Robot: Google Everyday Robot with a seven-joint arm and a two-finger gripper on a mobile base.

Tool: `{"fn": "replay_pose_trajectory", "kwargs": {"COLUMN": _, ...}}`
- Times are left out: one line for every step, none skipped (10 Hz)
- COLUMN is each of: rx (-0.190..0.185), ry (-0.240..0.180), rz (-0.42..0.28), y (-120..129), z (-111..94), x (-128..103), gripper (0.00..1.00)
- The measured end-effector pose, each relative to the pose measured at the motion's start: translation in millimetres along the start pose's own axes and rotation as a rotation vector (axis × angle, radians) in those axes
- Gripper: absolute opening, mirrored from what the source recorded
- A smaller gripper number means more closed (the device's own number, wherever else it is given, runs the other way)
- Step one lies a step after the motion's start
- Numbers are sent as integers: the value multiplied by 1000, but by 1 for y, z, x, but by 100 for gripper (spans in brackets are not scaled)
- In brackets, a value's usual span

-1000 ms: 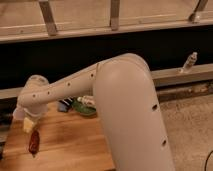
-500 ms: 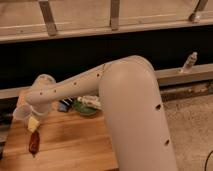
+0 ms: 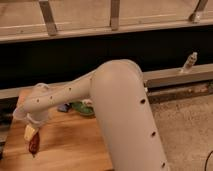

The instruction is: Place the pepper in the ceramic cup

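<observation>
The pepper (image 3: 34, 145), small, dark red and glossy, lies near the left front of the wooden table (image 3: 75, 145). My gripper (image 3: 30, 133) hangs at the end of the white arm directly over the pepper's upper end. Its pale yellowish fingers point down and hang clear above the pepper, and the jaws stand open. The ceramic cup is hidden, most likely behind the wrist at the far left.
A dark green bowl (image 3: 80, 108) with a pale item (image 3: 88, 102) sits at the back of the table, half behind the arm. A small bottle (image 3: 190, 63) stands on the ledge at the right. The table's left edge is close to the gripper.
The gripper has come down and slightly forward, from above the table's left side to just over the pepper. The pepper has not moved.
</observation>
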Motion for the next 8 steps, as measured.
{"fn": "replay_pose_trajectory", "kwargs": {"rx": 8, "ry": 26, "rz": -1, "y": 3, "z": 6, "x": -3, "gripper": 80}}
{"fn": "replay_pose_trajectory", "kwargs": {"rx": 24, "ry": 56, "rz": 0, "y": 5, "z": 13, "x": -6, "gripper": 80}}
{"fn": "replay_pose_trajectory", "kwargs": {"rx": 43, "ry": 79, "rz": 3, "y": 6, "z": 17, "x": -9, "gripper": 80}}
{"fn": "replay_pose_trajectory", "kwargs": {"rx": 60, "ry": 99, "rz": 5, "y": 8, "z": 21, "x": -13, "gripper": 80}}
{"fn": "replay_pose_trajectory", "kwargs": {"rx": 73, "ry": 119, "rz": 5, "y": 11, "z": 26, "x": -15, "gripper": 80}}
{"fn": "replay_pose_trajectory", "kwargs": {"rx": 77, "ry": 127, "rz": 4, "y": 13, "z": 30, "x": -17, "gripper": 80}}
{"fn": "replay_pose_trajectory", "kwargs": {"rx": 77, "ry": 134, "rz": 5, "y": 14, "z": 34, "x": -17, "gripper": 80}}
{"fn": "replay_pose_trajectory", "kwargs": {"rx": 76, "ry": 141, "rz": 9, "y": 16, "z": 38, "x": -15, "gripper": 80}}
